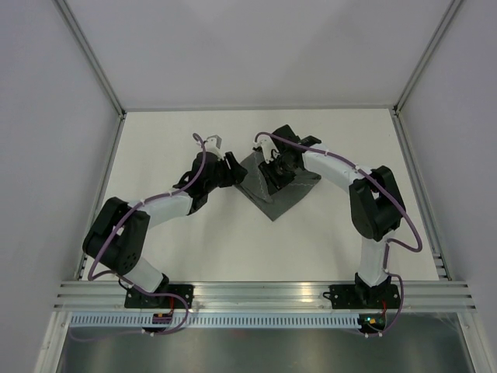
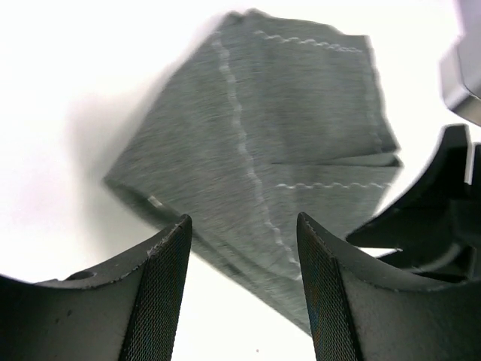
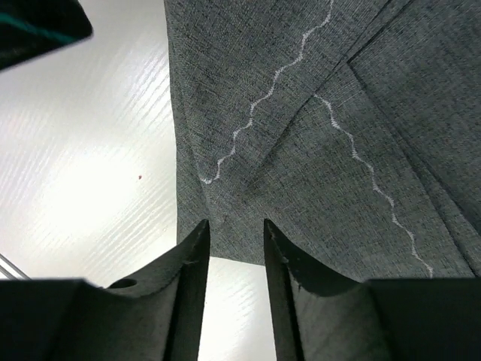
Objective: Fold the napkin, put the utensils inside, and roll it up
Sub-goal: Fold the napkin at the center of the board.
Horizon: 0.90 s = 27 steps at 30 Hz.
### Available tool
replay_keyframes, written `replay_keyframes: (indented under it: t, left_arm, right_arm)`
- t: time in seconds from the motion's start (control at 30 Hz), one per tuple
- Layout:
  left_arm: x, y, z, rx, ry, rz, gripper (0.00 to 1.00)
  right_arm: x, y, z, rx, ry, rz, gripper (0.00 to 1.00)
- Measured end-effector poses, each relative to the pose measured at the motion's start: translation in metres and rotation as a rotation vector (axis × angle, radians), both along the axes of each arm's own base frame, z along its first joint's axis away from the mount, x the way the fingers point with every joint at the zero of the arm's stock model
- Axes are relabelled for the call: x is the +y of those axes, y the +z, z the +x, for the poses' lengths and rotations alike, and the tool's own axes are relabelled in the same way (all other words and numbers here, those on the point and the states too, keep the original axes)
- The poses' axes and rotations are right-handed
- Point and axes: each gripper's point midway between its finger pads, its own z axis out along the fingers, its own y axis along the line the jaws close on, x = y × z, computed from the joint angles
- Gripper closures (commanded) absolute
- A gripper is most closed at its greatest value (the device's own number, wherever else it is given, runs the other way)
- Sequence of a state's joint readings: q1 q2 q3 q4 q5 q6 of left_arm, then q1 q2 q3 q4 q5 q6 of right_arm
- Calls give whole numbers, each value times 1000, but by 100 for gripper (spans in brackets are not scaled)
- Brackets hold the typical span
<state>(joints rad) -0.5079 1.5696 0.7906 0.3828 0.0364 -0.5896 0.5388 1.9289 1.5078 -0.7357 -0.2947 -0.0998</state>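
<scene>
Table (image 1: 233, 252): white, flat surface. Napkin (image 1: 281, 200): dark grey cloth with pale wavy stitching, folded in layers, lying flat toward the far centre, one corner pointing to the near side.

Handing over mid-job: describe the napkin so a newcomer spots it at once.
On the white table, look to the far middle, where both arms reach in. Between the left claw and right claw lies the napkin, a dark grey cloth folded to a point facing the arms' bases. It is the only fabric there, with wavy pale stitching.
</scene>
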Motion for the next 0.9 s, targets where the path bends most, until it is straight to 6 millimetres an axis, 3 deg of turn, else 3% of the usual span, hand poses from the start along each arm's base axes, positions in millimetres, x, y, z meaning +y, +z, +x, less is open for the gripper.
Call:
replay_keyframes:
  t: [0.1, 0.27, 0.5, 0.9]
  left_arm:
    - [14, -15, -1, 61, 71, 32, 36]
    - [24, -22, -1, 98, 125, 43, 37]
    - [27, -27, 0, 113, 148, 46, 37]
    - [30, -61, 3, 193, 165, 85, 37]
  right_arm:
    - [1, -11, -1, 23, 2, -12, 56]
    - [0, -28, -4, 65, -4, -31, 54]
    - [3, -33, -7, 95, -8, -17, 53]
    - [10, -36, -13, 137, -1, 17, 58]
